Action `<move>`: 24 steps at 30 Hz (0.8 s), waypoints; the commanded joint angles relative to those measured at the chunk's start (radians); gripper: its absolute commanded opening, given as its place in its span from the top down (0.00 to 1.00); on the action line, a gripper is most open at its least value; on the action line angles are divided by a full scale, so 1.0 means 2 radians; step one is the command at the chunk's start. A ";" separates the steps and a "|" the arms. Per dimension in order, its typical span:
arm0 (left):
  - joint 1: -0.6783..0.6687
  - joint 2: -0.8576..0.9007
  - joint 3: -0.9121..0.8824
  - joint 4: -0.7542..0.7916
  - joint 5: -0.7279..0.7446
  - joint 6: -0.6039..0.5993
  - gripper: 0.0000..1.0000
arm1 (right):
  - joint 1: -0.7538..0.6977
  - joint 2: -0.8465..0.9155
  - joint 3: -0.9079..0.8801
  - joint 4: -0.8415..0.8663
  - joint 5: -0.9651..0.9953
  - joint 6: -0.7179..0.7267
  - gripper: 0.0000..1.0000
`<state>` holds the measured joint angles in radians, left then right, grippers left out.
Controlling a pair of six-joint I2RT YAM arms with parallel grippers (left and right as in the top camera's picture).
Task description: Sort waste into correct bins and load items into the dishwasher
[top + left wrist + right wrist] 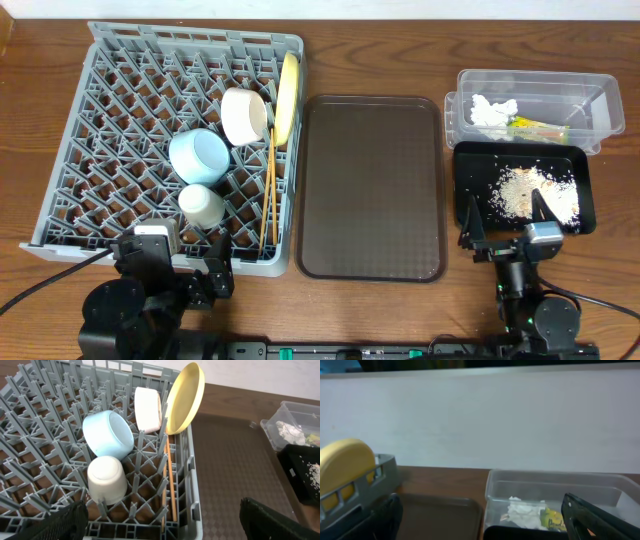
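The grey dish rack [110, 120] holds the yellow plate [288, 95] on edge, the cream-white bowl [243, 116], the light-blue bowl [198, 155], the small cream cup [201, 205] and the chopsticks [268, 195]. The clear tub [600, 105] holds the white tissue [492, 110] and the green-yellow wrapper [535, 127]. The black tray [470, 165] holds pale crumbs [535, 190]. My left gripper [175, 270] is open and empty at the rack's front edge. My right gripper [510, 235] is open and empty by the black tray's front. The plate [185, 397] and the cup [107, 479] also show in the left wrist view, the tissue [524, 510] in the right wrist view.
The brown serving tray [372, 185] lies between the rack and the bins, with nothing on it. The wooden table [370, 50] runs behind. A pale wall [480, 420] fills the right wrist view's background.
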<state>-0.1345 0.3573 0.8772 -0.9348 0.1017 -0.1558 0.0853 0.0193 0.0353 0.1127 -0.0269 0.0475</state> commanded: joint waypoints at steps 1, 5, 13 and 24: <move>0.002 -0.001 -0.001 0.001 -0.004 0.007 0.03 | -0.004 -0.007 -0.015 -0.008 -0.002 -0.006 0.01; 0.002 -0.001 -0.001 0.001 -0.004 0.007 0.03 | -0.004 -0.007 -0.015 -0.061 -0.003 -0.006 0.01; 0.002 -0.001 -0.001 0.001 -0.004 0.007 0.03 | -0.003 0.004 -0.015 -0.092 -0.015 -0.006 0.01; 0.002 -0.001 -0.001 0.001 -0.004 0.007 0.03 | -0.003 0.004 -0.015 -0.092 -0.015 -0.006 0.01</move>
<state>-0.1345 0.3573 0.8772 -0.9348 0.1020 -0.1558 0.0826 0.0246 0.0067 -0.0669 -0.0486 0.0471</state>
